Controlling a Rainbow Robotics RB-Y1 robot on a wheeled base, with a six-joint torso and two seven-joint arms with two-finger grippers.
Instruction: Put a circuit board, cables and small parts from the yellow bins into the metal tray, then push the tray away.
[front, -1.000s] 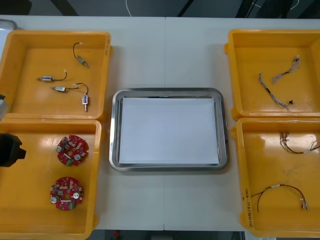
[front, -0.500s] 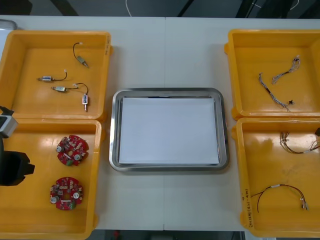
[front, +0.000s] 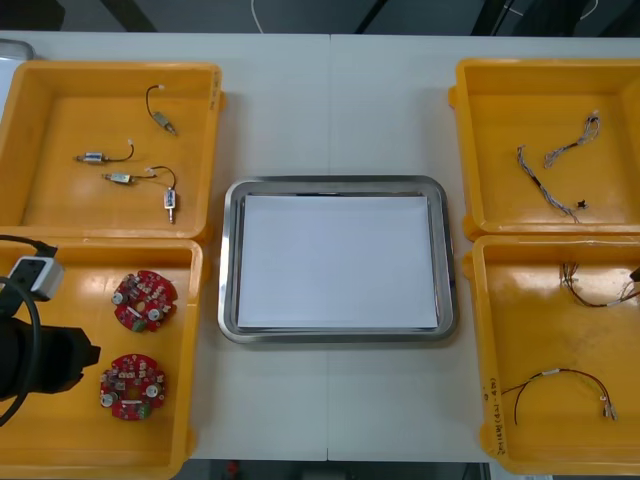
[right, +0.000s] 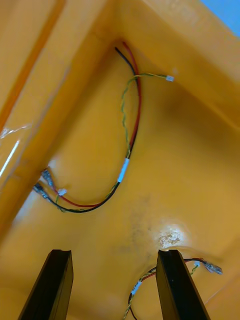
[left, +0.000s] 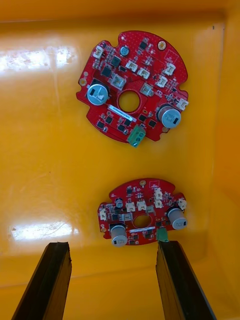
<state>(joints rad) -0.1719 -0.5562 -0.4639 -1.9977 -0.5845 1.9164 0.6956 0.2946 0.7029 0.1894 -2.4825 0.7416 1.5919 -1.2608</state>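
Left gripper (left: 112, 245) spread over board (left: 131, 206) at near-left corner of desk (front: 330, 400), right gripper (right: 114, 252) spread over cables (right: 124, 170); board off-centre, one finger (left: 170, 265) may strike it.

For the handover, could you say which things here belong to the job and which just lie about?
Job: left gripper near circuit boards; right gripper near red and black cables; small metal parts; blue and white cables; yellow bins; metal tray.
Idle: white cord beyond table.
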